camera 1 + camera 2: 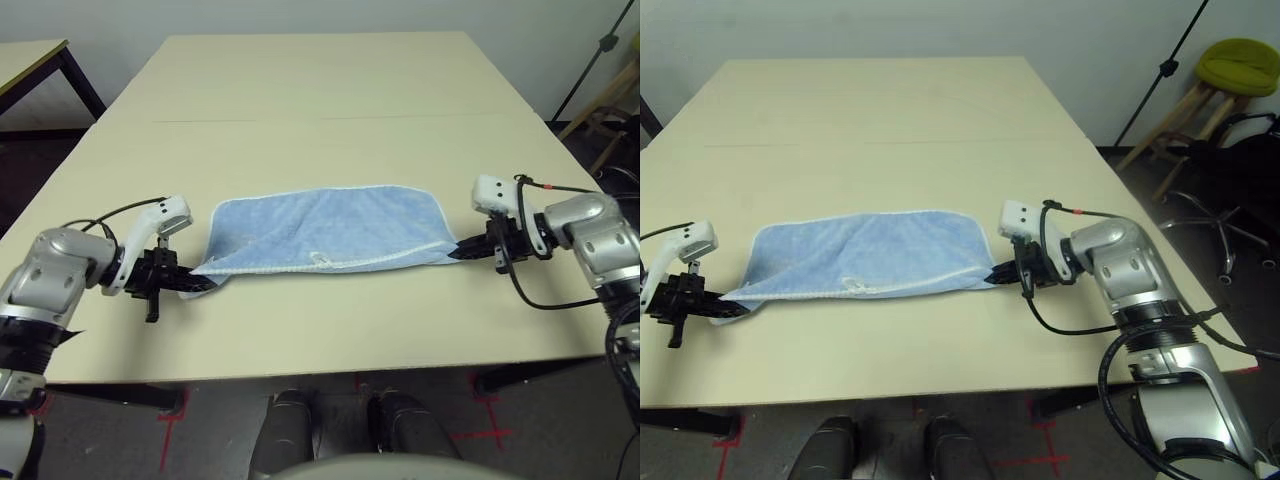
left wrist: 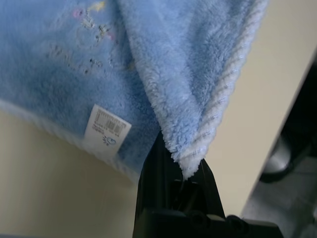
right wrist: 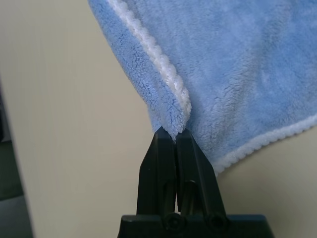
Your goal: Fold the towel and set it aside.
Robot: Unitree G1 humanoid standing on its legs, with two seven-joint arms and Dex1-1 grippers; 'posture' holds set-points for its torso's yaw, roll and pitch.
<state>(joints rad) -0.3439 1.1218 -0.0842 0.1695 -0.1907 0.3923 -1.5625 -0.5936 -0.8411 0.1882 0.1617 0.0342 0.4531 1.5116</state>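
Light-blue terry towel (image 1: 325, 232) with white edging, folded over lengthwise, stretched flat across the table's near half.

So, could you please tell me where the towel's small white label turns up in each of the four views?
Left eye view: the label sits on the near hem of the towel, about midway along.
Right eye view: the same white spot lies on the near hem, left of the middle.
Left wrist view: it hangs at the towel's edge, plainly readable.
Right wrist view: not in it.
Shared landmark: the white stitched edging.
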